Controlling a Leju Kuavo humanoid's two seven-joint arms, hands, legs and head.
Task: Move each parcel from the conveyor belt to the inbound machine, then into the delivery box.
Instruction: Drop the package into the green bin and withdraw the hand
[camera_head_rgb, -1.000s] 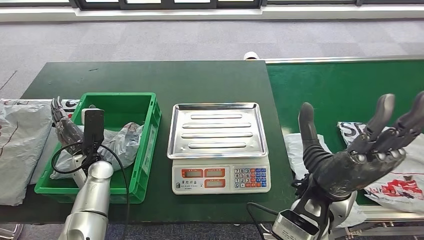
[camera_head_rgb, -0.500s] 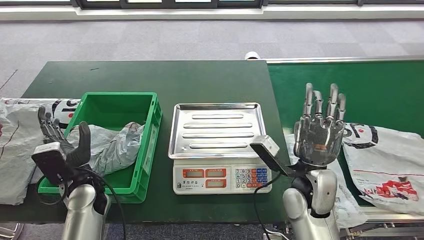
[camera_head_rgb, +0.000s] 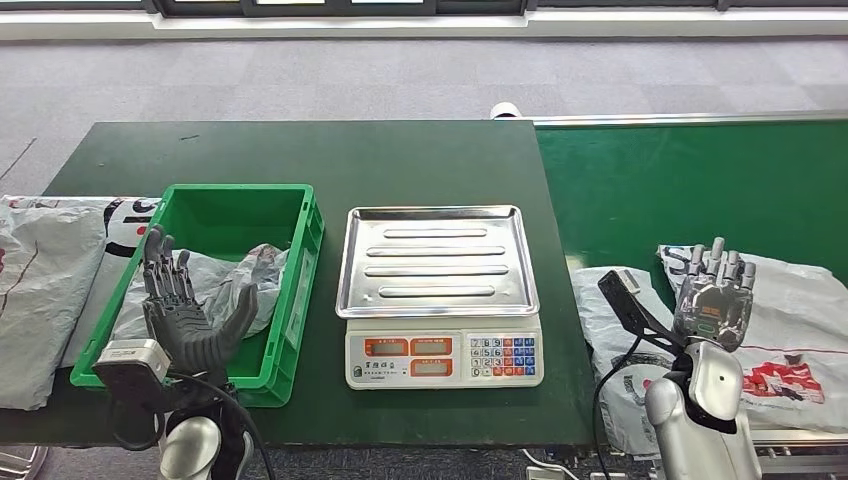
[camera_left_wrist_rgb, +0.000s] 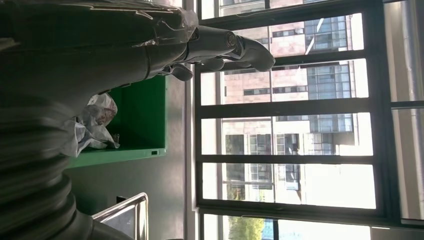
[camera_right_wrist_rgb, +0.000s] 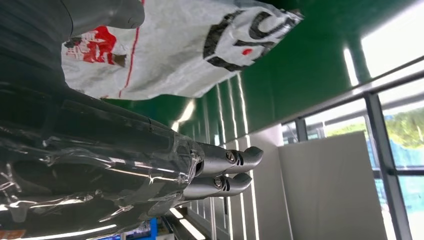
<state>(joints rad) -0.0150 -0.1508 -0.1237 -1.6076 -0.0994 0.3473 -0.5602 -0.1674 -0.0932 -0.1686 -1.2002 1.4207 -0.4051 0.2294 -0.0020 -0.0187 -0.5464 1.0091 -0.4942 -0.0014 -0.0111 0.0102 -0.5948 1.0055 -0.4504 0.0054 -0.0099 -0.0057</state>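
Observation:
A white parcel with black and red print (camera_head_rgb: 800, 320) (camera_right_wrist_rgb: 165, 50) lies on the green conveyor belt (camera_head_rgb: 700, 190) at the right. A second grey-white parcel (camera_head_rgb: 610, 330) lies at the belt's near left edge. My right hand (camera_head_rgb: 714, 306) is raised with fingers up and apart above these parcels, holding nothing. The scale with a steel tray (camera_head_rgb: 436, 258) is bare. A crumpled grey parcel (camera_head_rgb: 215, 290) (camera_left_wrist_rgb: 95, 127) lies in the green delivery box (camera_head_rgb: 300, 250). My left hand (camera_head_rgb: 185, 310) is raised at the box's near left corner, fingers spread, holding nothing.
Another grey parcel (camera_head_rgb: 45, 290) hangs over the dark green table's (camera_head_rgb: 320, 160) left end, beside the box. The scale's keypad and displays (camera_head_rgb: 445, 355) face me. Grey carpet lies beyond the table.
Both hands have turned, and the right one has dropped lower. The right hand went from the belt's left edge to above the printed parcel. The printed parcel lies further left than before.

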